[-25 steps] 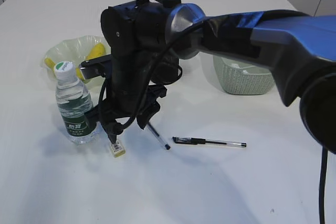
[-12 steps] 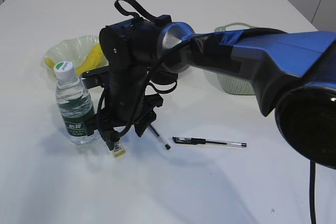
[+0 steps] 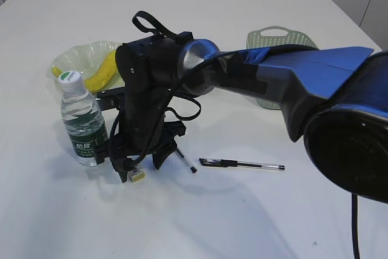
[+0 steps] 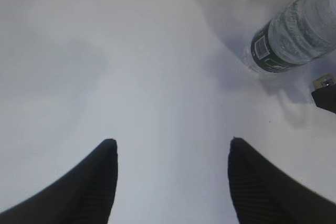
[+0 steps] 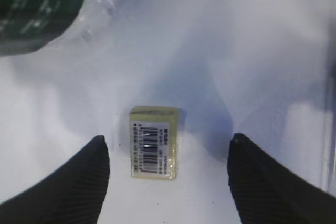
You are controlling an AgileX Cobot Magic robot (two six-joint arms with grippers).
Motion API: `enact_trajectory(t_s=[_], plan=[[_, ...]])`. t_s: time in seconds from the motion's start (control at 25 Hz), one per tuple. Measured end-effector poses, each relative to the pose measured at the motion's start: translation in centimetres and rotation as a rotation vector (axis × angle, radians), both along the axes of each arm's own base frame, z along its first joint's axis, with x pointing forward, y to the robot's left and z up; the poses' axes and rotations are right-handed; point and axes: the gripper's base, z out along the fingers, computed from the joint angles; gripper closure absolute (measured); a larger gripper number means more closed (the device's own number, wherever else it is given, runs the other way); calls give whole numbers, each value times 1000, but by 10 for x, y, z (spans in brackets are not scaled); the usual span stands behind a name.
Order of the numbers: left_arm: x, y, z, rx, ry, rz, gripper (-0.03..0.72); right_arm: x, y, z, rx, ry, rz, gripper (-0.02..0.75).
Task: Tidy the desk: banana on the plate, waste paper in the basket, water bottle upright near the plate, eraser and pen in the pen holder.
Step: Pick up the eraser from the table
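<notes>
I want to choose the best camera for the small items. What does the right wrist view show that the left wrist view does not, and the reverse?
Only the right wrist view shows the whole cream-yellow eraser with its barcode sleeve, lying flat on the desk between the open fingers of the right gripper.

Only the left wrist view shows the open left gripper over bare white desk, holding nothing, with only a corner of the eraser at the right edge.

Both show the clear water bottle with the dark-green label, only in part, and the white desk.
</notes>
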Motion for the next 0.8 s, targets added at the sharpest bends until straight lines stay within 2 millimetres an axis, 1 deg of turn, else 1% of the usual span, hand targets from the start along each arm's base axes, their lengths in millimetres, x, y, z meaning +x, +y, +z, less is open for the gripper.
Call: enact_trajectory(t_s=[0.2,0.32,0.44,0.68,0.8], plan=[[0,0,0,0,0,0,233,0,0,-4,0,6,-17,216],[0,0,0,0,0,0,238,1,1,-4,2,4,-20,251],[0,0,0,0,0,0,239,1,1,-4,2,4,-22,315],[0,0,0,0,0,0,240,1,1,-5,2,4,-24,467],[0,0,0,0,0,0,240,1,1,-5,4,3,-24,514]])
